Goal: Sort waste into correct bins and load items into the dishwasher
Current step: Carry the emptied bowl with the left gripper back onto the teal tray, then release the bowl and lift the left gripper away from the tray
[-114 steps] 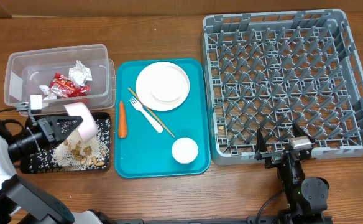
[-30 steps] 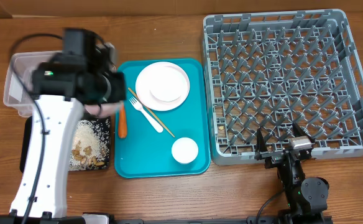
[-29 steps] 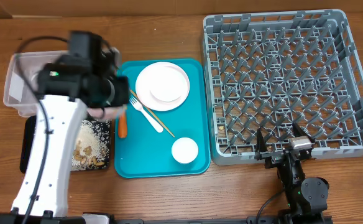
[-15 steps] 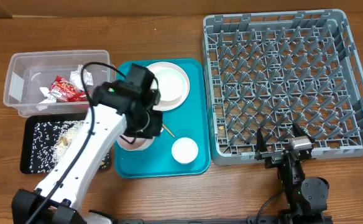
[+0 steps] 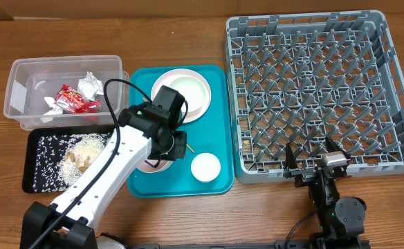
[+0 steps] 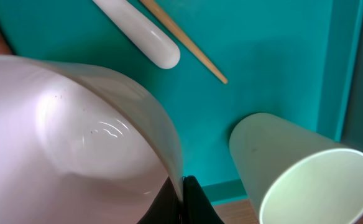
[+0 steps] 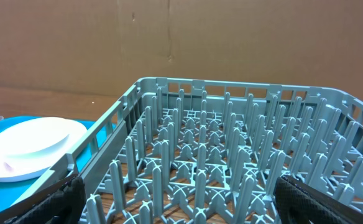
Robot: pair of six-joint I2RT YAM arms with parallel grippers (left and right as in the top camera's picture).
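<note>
Overhead: your left gripper (image 5: 158,156) has swung the pink bowl (image 5: 149,164) off the black tray (image 5: 30,166), where the rice (image 5: 84,147) now lies, to the teal tray's (image 5: 216,138) front-left corner. It looks ready for the dish rack (image 5: 313,90).

Left wrist: the jaws pinch the bowl's rim. 1 cup (image 6: 299,177), the fork (image 6: 145,36) and the chopstick (image 6: 188,48) lie close.

Right wrist: your right gripper (image 7: 178,190) is spread wide and empty at the rack's front edge.

Bright, even light falls from above, and the shadows on the tabletop (image 5: 188,34) are soft and small. Close up, the pink bowl (image 6: 69,143) has white shiny spots and looks a bit fuzzy. The dish rack (image 7: 219,168) looks sharp.
</note>
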